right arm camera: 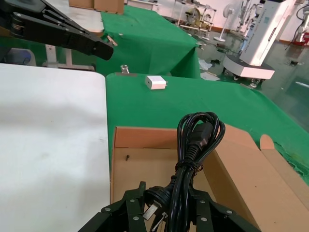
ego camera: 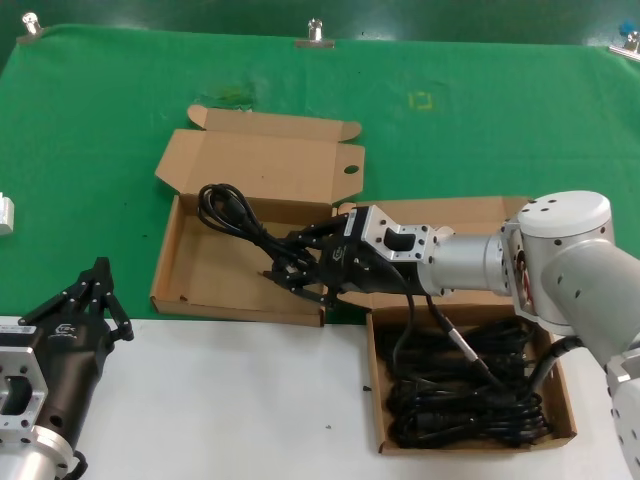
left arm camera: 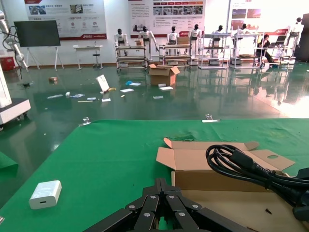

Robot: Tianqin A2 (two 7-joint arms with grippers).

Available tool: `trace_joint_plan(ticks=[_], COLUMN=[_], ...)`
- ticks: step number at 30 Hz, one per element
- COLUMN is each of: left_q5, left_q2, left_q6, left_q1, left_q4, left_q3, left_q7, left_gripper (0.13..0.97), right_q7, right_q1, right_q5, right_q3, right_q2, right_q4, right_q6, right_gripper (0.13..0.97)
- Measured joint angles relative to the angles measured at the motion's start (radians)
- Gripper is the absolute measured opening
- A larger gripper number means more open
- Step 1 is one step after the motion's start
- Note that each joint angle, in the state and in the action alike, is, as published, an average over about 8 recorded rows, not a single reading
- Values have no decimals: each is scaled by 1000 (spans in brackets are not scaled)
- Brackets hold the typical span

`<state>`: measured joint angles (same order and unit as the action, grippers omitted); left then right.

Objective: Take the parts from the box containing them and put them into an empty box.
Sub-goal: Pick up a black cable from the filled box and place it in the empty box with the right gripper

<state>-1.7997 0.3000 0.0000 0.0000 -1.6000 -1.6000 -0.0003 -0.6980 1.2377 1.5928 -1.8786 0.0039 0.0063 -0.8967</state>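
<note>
My right gripper [ego camera: 292, 270] is shut on one of the parts, a black looped power cord [ego camera: 235, 215], and holds it above the floor of the empty box [ego camera: 190, 285], the left carton with its lid open. In the right wrist view the cord [right arm camera: 198, 135] and its plug stand between the fingers of that gripper [right arm camera: 169, 193], over the empty box [right arm camera: 140, 166]. The box containing them [ego camera: 375, 400] lies at the right with several more black cords [ego camera: 470, 390]. My left gripper [ego camera: 98, 285] is parked shut at the near left, off the boxes [left arm camera: 164, 186].
A small white adapter [ego camera: 5, 213] lies on the green cloth at the far left [left arm camera: 45, 193]. Metal clips [ego camera: 315, 35] hold the cloth's far edge. The near part of the table [ego camera: 230, 400] is white. My right arm [ego camera: 470, 265] spans the gap between the cartons.
</note>
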Motion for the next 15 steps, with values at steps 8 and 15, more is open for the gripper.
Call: trace_joint_plan(ticks=[8, 15], left_q5=[0, 0], left_q2=[0, 0], left_q6=[0, 0], left_q1=[0, 0], left_q4=[0, 0], left_q3=[0, 0], left_q7=[0, 0], left_gripper=[139, 139], right_q7=[-4, -7], right_q1=[-6, -10], right_q5=[6, 17], right_q3=[2, -1], right_q2=[-3, -4], right_q4=[1, 4], right_q6=[8, 15], right_gripper=[307, 307])
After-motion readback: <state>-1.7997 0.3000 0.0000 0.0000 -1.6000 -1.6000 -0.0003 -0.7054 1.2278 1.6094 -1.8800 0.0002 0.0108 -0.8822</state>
